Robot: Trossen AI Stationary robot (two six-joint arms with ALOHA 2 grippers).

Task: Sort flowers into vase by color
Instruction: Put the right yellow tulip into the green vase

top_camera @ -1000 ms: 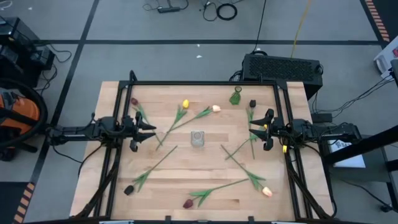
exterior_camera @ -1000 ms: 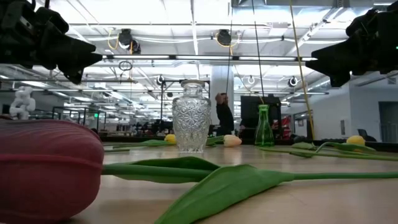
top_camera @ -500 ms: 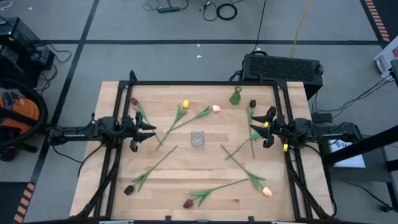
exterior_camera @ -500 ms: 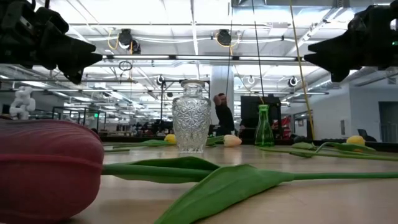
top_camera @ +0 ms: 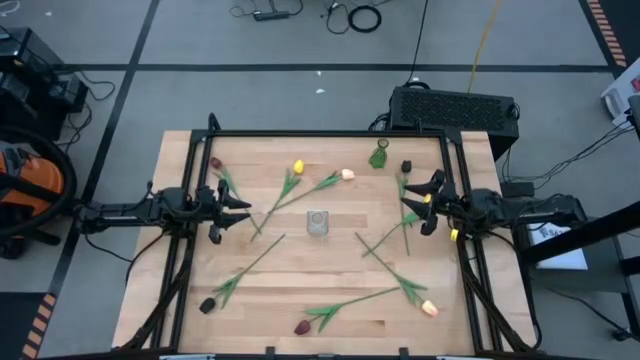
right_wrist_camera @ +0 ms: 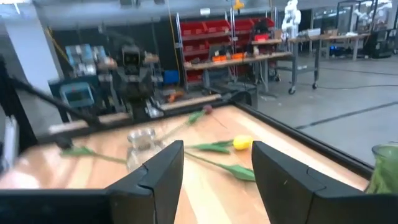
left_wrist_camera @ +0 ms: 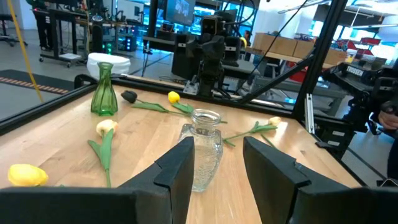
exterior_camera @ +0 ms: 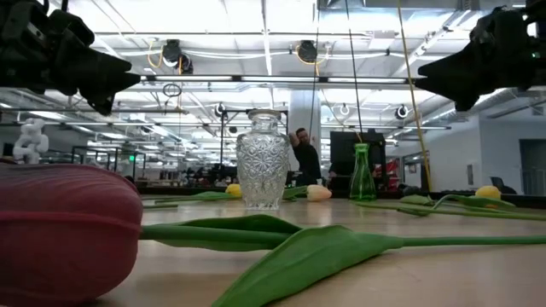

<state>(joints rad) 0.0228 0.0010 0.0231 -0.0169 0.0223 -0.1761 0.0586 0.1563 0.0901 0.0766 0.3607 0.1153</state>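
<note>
Several artificial tulips with green stems lie flat about the wooden table (top_camera: 300, 290): yellow heads (top_camera: 298, 167), peach heads (top_camera: 347, 174) (top_camera: 430, 309), dark heads (top_camera: 215, 163) (top_camera: 207, 306) (top_camera: 302, 327) (top_camera: 407, 167). A clear cut-glass vase (top_camera: 317, 222) (exterior_camera: 261, 159) (left_wrist_camera: 204, 148) stands upright mid-table; a small green glass vase (top_camera: 379, 155) (exterior_camera: 363, 172) (left_wrist_camera: 103, 91) stands near the far edge. My left gripper (top_camera: 245, 208) (left_wrist_camera: 215, 167) hovers open at the left side, facing the clear vase. My right gripper (top_camera: 406, 207) (right_wrist_camera: 216, 169) hovers open at the right side above green stems.
A black frame (top_camera: 330, 133) borders the table's far and side edges. A black box (top_camera: 453, 108) sits on the floor beyond the far right corner. A person (exterior_camera: 305, 158) stands in the room behind. Bare wood lies around the clear vase.
My right gripper has risen a little and drifted slightly toward the table's far edge, staying open. The flowers, both vases and my left arm have kept still.
</note>
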